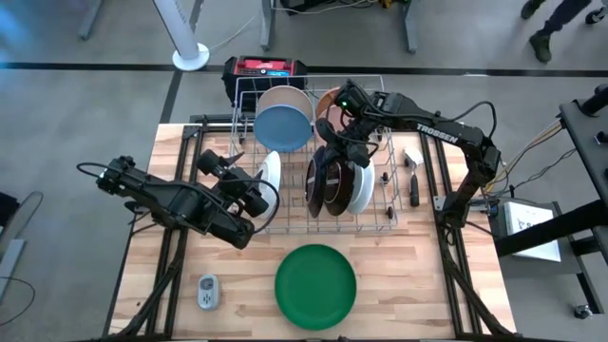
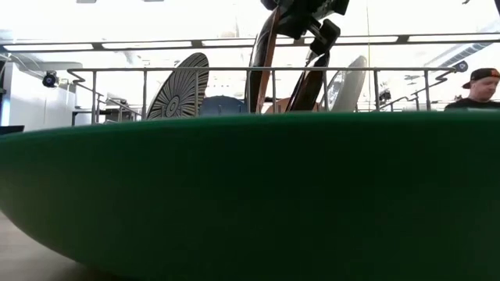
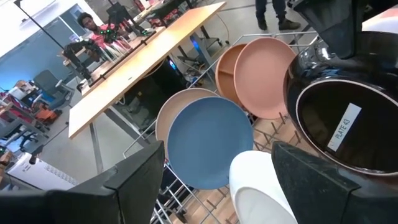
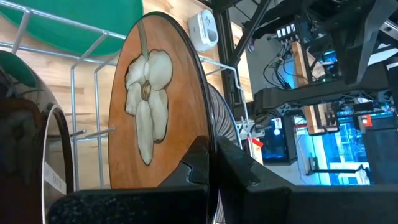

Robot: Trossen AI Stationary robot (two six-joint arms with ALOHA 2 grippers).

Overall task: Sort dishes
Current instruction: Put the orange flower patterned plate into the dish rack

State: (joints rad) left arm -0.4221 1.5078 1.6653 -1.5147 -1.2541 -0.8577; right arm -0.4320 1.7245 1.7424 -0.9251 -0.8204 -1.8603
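Note:
A silver wire rack point(image 1: 380, 217) at the table's middle holds upright dishes: blue point(image 1: 283, 128), tan point(image 3: 180, 102), pink point(image 3: 264, 74), dark brown point(image 1: 321, 180), white point(image 1: 361, 190) and striped point(image 2: 180, 86). A large green plate point(image 1: 315, 285) lies flat near the front edge. My right gripper point(image 1: 340, 138) is above the rack, shut on a brown plate with a white flower point(image 4: 149, 99). My left gripper point(image 1: 249, 190) stands open at the rack's left side. A white dish point(image 3: 264, 190) shows between its fingers, apart from them. My right gripper pinches the brown flower plate by its rim point(image 4: 208, 134) between its two shut fingers, slanting down from the far right. The plate stands on edge. Its lower part reaches down below the rack's top rail point(image 2: 258, 94), and what it rests on is hidden.
A small grey gadget point(image 1: 208, 292) lies at the front left of the table. A red-and-black box point(image 1: 266, 68) sits behind the rack, and utensils point(image 1: 413, 180) lie to the rack's right. A person point(image 2: 476, 90) is beyond the table.

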